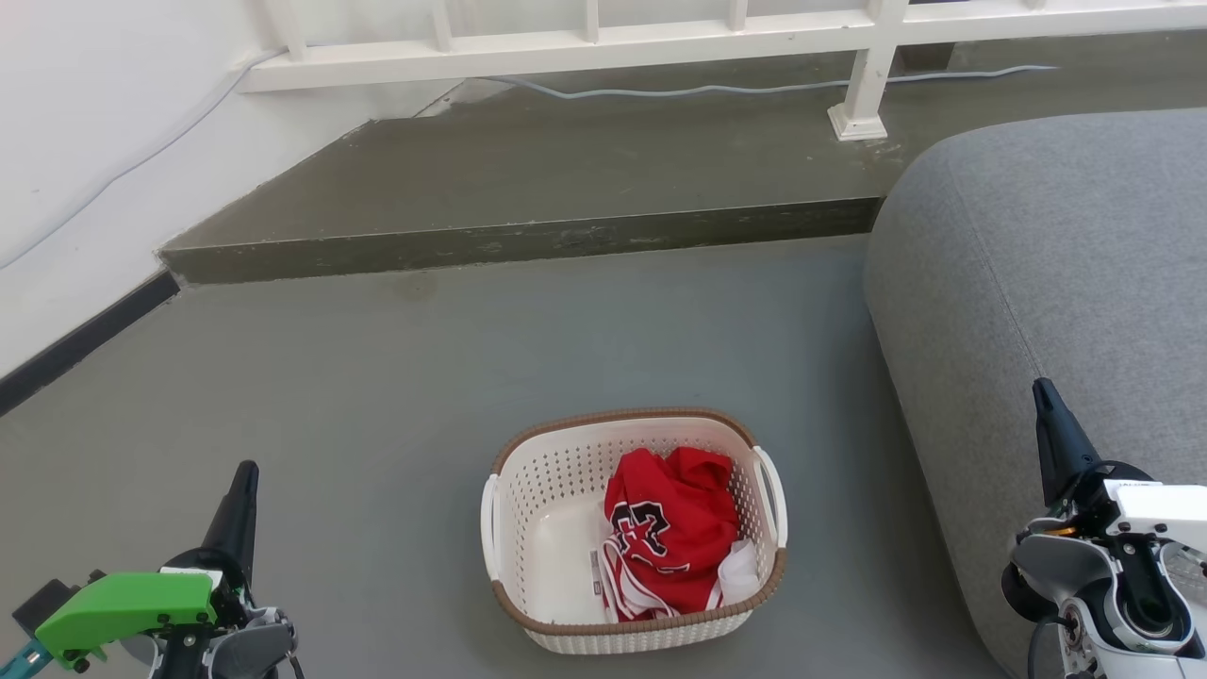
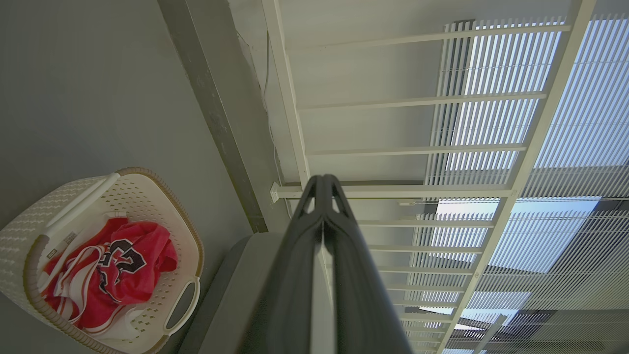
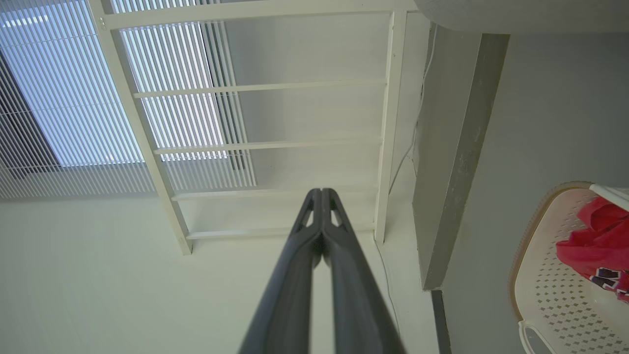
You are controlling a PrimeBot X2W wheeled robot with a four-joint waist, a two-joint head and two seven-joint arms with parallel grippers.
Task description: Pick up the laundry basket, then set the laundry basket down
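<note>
Left gripper [image 1: 247, 476], lower left of the head view: two dark fingers pressed together, tips meeting in the left wrist view, holding nothing. Right gripper [image 1: 1040, 389], lower right: fingers likewise closed tip to tip and empty. Laundry basket [image 1: 556, 471]: cream-white perforated plastic with a brown woven-look rim, upright on the grey floor [image 1: 424, 377] between the two grippers and apart from both. One white loop handle [image 1: 773, 495] on each short side. Contents: a crumpled red jersey [image 1: 674, 528] with black-and-white lettering and white trim, heaped toward the robot's right half, with bare basket bottom showing on the other half. Grey upholstered seat [image 1: 1056, 264]: near the basket's right side. Raised concrete step [image 1: 528, 240]: beyond the basket, well apart. White railing [image 1: 585, 42]: on the step, with a pale cable [image 1: 754, 90] running along its foot. White wall [image 1: 94, 141]: far left.
</note>
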